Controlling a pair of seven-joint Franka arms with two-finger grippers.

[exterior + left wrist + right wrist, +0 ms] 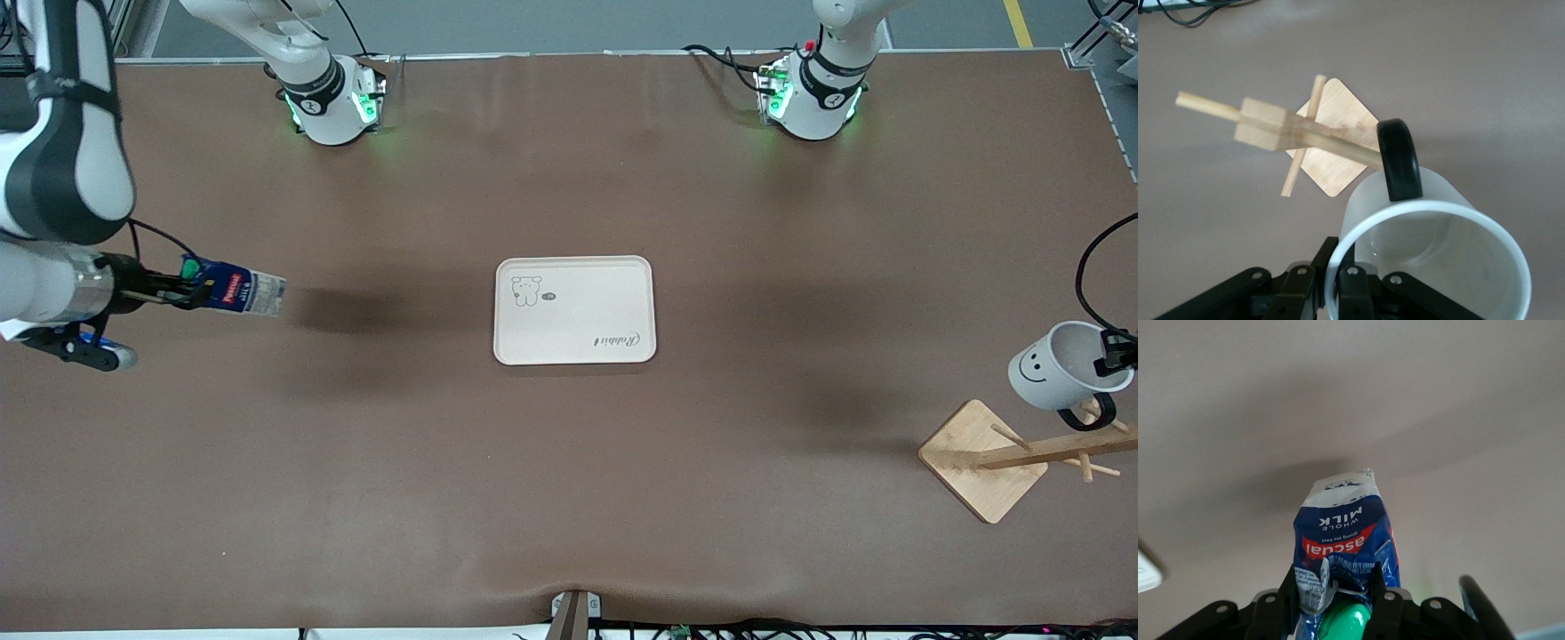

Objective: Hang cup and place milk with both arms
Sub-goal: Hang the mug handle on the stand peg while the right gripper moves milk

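My right gripper (pixel 191 292) is shut on the top of the dark-blue milk carton (pixel 240 293) with its green cap. It holds the carton upright in the air over the table at the right arm's end. The carton is at the bottom centre of the right wrist view (pixel 1345 547). My left gripper (pixel 1111 354) is shut on the rim of the white smiley mug (pixel 1058 366), held tilted just above the wooden rack (pixel 1022 453). In the left wrist view the mug (pixel 1431 260) has its black handle (pixel 1399 160) at the tip of a rack peg (pixel 1338 143).
A white tray (pixel 575 309) with a bear drawing lies flat in the middle of the table. The rack's square wooden base (pixel 978 467) stands near the left arm's end, nearer the camera than the tray. Cables run along the table's near edge.
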